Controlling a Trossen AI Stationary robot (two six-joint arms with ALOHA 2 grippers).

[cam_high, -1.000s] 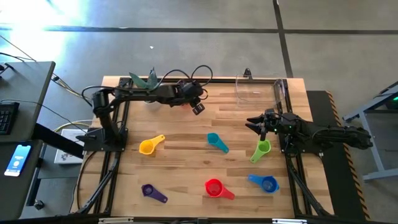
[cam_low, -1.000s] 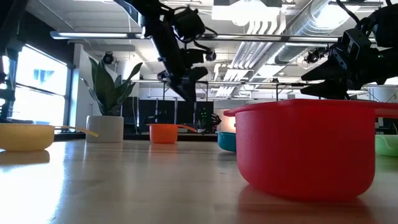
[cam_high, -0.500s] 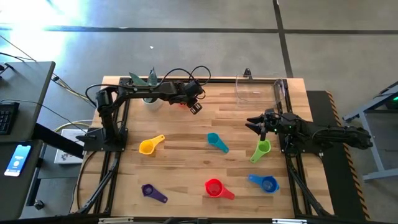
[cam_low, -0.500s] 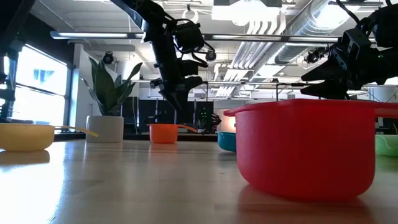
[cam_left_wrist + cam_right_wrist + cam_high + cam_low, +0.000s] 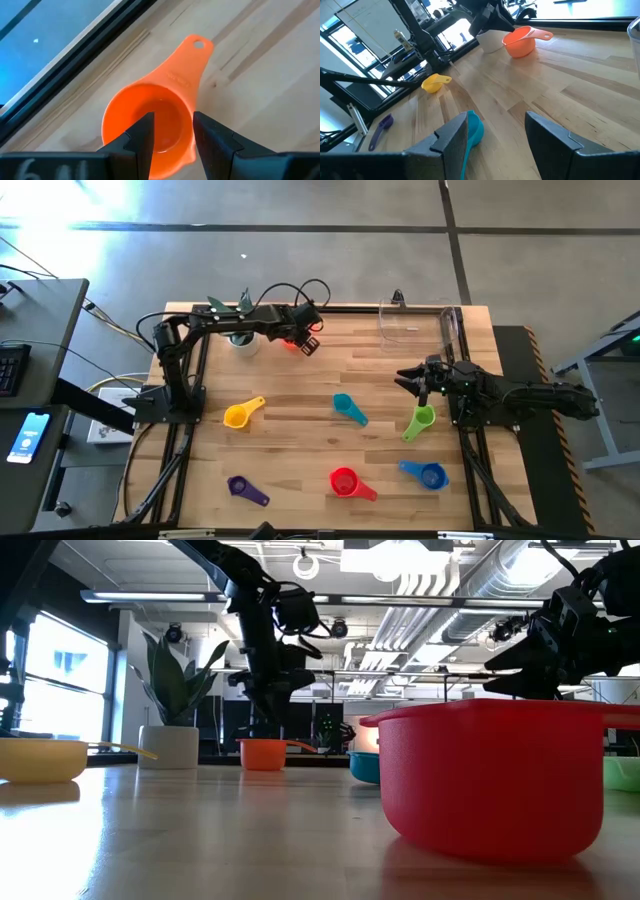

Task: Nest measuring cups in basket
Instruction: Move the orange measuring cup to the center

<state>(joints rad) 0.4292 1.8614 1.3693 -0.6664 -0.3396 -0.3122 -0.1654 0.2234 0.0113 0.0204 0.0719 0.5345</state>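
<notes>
Now | left gripper (image 5: 170, 137) part open, right above orange cup (image 5: 150, 120), not holding it | right gripper (image 5: 408, 380) part open, empty, near green cup (image 5: 421, 420)

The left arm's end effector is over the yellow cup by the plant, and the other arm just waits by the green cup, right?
Not quite. The left end effector is over the orange cup, as the left wrist view shows. The rest is right: it's by the plant, and the right end effector waits by the green cup.
</notes>
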